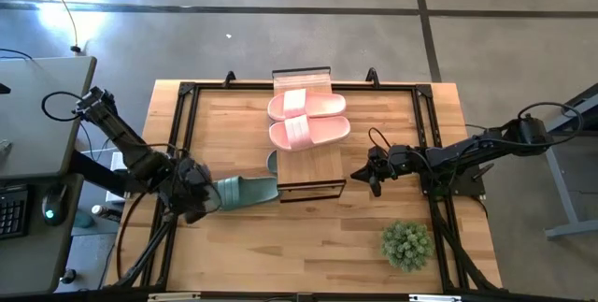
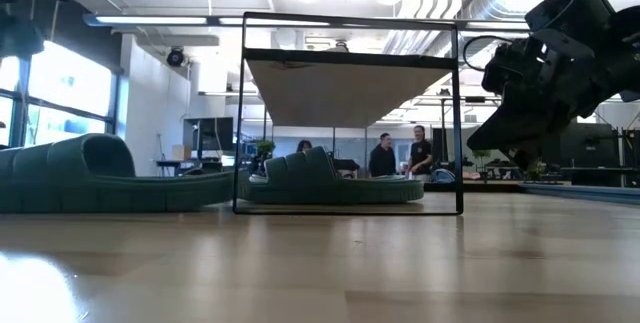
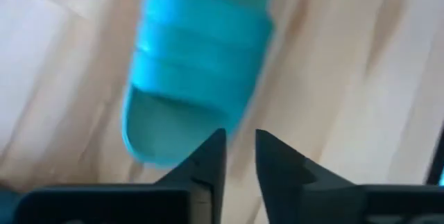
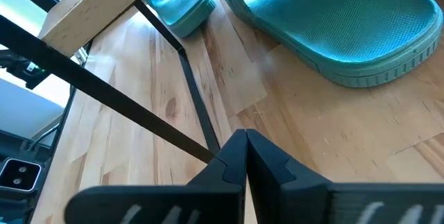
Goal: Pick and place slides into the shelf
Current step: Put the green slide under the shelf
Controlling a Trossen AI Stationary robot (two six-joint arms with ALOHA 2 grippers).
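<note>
The shelf (image 1: 304,157) stands mid-table with two pale pink slides (image 1: 308,120) on its plank top. One sage-green slide (image 2: 335,183) lies on its sole under the shelf, also seen in the right wrist view (image 4: 340,23). Another green slide (image 1: 248,192) lies flat on the table left of the shelf. My left gripper (image 1: 201,194) is right behind that slide's end (image 3: 159,141), fingers a narrow gap apart (image 3: 239,148). My right gripper (image 1: 360,176) hangs shut (image 4: 244,148) above the table by the shelf's right side (image 2: 520,153). My left gripper reaches steeply down from the table's left at the near end of the green slide (image 3: 173,151), which lies flat on the table. One fingertip (image 3: 211,148) overlaps the slide's rim in the blurred wrist view; whether it touches, I cannot tell.
A small green potted plant (image 1: 406,244) stands near the table's near right corner. Black metal rails (image 1: 187,134) run along the table's edges. The shelf's thin bottom bar (image 4: 198,113) lies just ahead of my right gripper. People stand in the room behind (image 2: 400,155).
</note>
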